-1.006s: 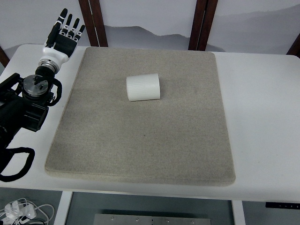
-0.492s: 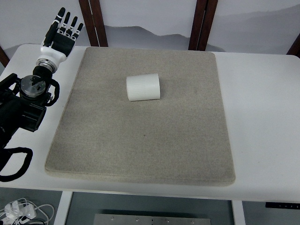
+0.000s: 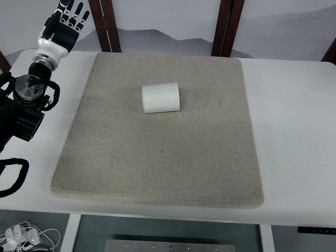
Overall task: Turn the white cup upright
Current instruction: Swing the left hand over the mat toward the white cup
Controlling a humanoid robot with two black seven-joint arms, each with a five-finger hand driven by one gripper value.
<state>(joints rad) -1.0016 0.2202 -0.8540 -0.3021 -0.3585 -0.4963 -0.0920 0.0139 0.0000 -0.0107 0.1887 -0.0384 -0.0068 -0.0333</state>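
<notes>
White table [image 3: 294, 131], rounded corners, fills most of the view. Grey felt-like mat [image 3: 157, 157] lies flat on it, roughly square, covering the middle; its near edge sits just short of the table's near edge. Bare table strip left of mat is narrow, strip right of mat is much wider, thin strip beyond mat's far edge. White cup [image 3: 160, 97] rests on its side on the mat, in the far half, slightly left of mat centre, ribbed wall up. Nothing else on mat.
</notes>
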